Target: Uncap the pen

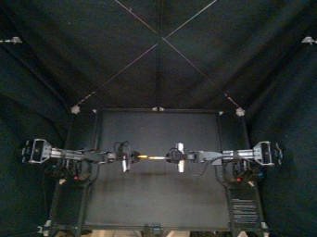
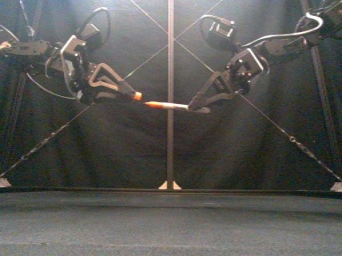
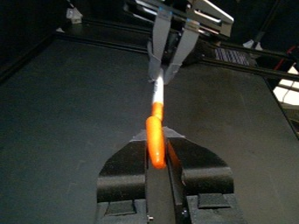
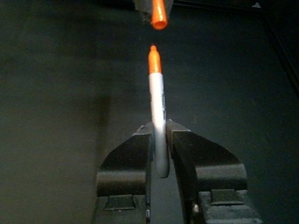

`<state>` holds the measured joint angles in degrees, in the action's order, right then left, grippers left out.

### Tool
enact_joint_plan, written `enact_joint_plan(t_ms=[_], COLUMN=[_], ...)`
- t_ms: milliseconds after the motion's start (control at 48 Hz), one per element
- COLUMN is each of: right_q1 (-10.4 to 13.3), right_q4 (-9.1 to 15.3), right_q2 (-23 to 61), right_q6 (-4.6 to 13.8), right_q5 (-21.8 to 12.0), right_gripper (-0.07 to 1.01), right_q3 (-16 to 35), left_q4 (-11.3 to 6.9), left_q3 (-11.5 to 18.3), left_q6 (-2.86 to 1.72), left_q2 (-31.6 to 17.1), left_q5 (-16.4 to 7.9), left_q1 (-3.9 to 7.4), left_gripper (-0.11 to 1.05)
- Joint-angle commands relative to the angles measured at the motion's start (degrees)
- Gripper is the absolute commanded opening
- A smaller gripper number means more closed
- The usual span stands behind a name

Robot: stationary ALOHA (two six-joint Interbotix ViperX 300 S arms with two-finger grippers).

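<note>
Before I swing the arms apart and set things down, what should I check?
1. Is the cap off the pen? Ok: the right wrist view shows a gap between the cap and the orange tip.
2. Is the left gripper shut on the cap? Ok.
3. Is the right gripper shut on the pen? Ok: it holds the white barrel.
4. Is the tip free of both grippers? Ok.
5. Are the cap and pen clear of the table? Ok: both are held high above it.
6. Is either grip firm enough for a fast move? Cannot tell.
</note>
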<state>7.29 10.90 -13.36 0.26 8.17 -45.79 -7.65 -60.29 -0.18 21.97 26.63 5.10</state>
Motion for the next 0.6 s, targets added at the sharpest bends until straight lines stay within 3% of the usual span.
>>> enact_joint_plan(t_ms=[21, 229, 417, 604], right_q1=[0.2, 0.6, 0.9, 1.0], right_q4=[-0.4, -0.6, -0.6, -0.6], right_q2=[-4.5, -9.8, -11.8, -11.4], right_q6=[0.09, 0.09, 0.09, 0.09], right_q5=[0.4, 1.4, 4.3, 4.6], right_gripper=[0.51, 0.51, 0.51, 0.51], right_q3=[-1.1, -5.0, -7.3, -7.9], left_q4=[0.09, 0.09, 0.09, 0.09], left_q3=[-0.6, -2.9, -3.3, -3.2], left_q6=[0.09, 0.09, 0.18, 0.18], left_q2=[2.8, 5.9, 6.8, 6.8], left_q5=[0.3, 0.2, 0.2, 0.2], left_q1=[-0.26, -0.35, -0.35, -0.35], left_gripper=[0.39, 0.39, 0.39, 0.39])
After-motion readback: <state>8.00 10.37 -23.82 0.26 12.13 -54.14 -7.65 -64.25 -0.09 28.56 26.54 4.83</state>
